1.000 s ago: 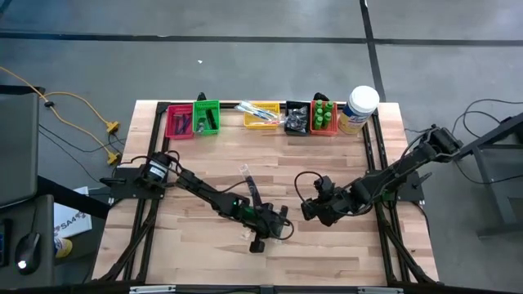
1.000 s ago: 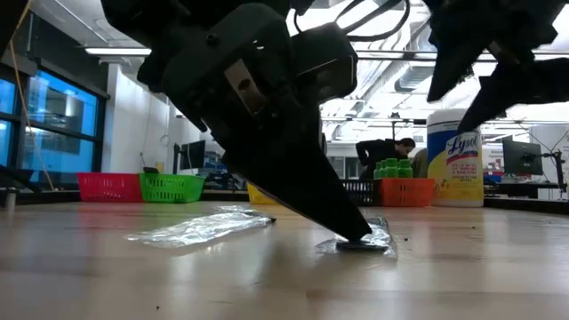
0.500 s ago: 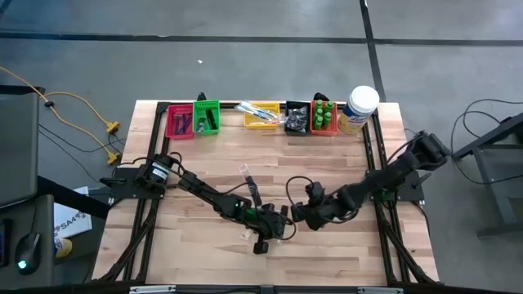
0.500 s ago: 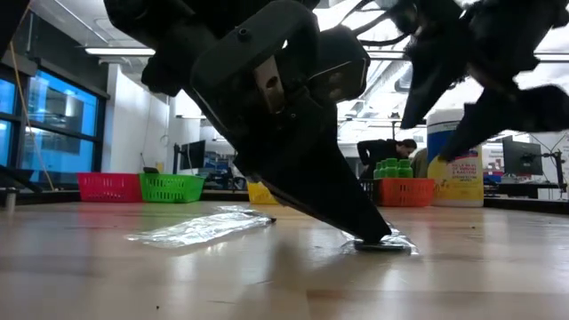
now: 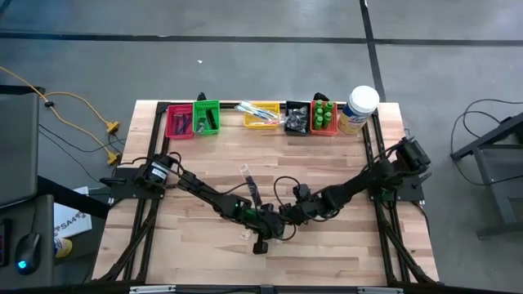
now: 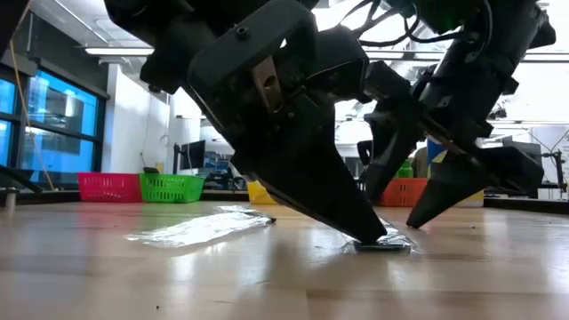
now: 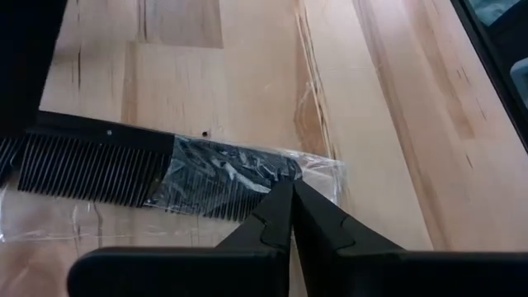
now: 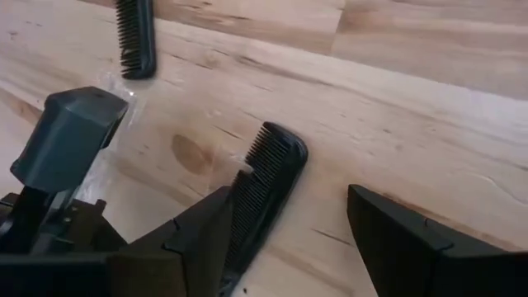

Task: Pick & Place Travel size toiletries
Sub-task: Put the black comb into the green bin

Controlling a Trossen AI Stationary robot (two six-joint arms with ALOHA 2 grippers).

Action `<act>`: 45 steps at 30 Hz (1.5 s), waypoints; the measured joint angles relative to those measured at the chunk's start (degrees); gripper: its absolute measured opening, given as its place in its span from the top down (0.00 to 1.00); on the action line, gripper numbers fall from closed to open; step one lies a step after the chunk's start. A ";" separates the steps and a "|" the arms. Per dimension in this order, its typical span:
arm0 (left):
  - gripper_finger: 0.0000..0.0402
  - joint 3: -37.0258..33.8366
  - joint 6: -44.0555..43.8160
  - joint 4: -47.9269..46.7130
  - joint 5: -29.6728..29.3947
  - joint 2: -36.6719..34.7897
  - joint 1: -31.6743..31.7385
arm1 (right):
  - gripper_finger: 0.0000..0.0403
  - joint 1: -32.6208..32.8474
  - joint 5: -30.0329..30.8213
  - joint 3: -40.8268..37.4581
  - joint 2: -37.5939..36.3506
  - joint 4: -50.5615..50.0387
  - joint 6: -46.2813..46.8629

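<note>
left jaws: pressed together; left gripper (image 7: 290,216) has its tip down on the clear wrapper (image 7: 318,169) at the end of a black comb (image 7: 124,161). Whether it pinches the film or only presses on it, can't tell.
right jaws: spread; right gripper (image 8: 289,227) hangs low over the same comb (image 8: 262,188), one finger beside the comb, the other well off it on bare wood.
comb spot: flat on the table (image 5: 327,163), front-centre, between the two gripper tips (image 5: 282,222).
second comb: lies a little farther back (image 5: 252,189), partly in its wrapper, untouched.
other toiletries: in the coloured bins (image 5: 208,118) along the far edge, beside a big white jar (image 5: 358,106).
risk 1: both arms crowd one small spot; the fingers could knock together if the right one drops in.
risk 2: the wrapper is slick and loose; the comb may slide out or skate away instead of lifting.
risk 3: the comb lies flat, so the right fingers may scrape wood and miss it.
left wrist view only: shows the tip meeting the film.
right wrist view only: shows both combs and the open gap.
low view: shows the left tip on the table and the right fingers just above it.
</note>
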 joint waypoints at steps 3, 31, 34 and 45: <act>0.98 -0.03 0.04 -0.76 -0.21 0.00 -0.02 | 0.43 -0.42 -0.04 0.00 0.40 1.26 -1.15; 0.98 -1.44 0.35 -0.95 -1.62 -0.24 -1.16 | 0.54 -4.28 -14.06 -0.02 5.90 15.59 -18.39; 0.98 -1.44 0.50 -0.95 -1.66 -0.24 -1.16 | 0.60 -4.44 -14.64 -0.04 5.92 15.91 -18.87; 0.98 -1.46 0.50 -0.75 -2.07 -0.28 -1.23 | 0.65 -6.76 -19.84 -0.07 7.79 19.45 -25.60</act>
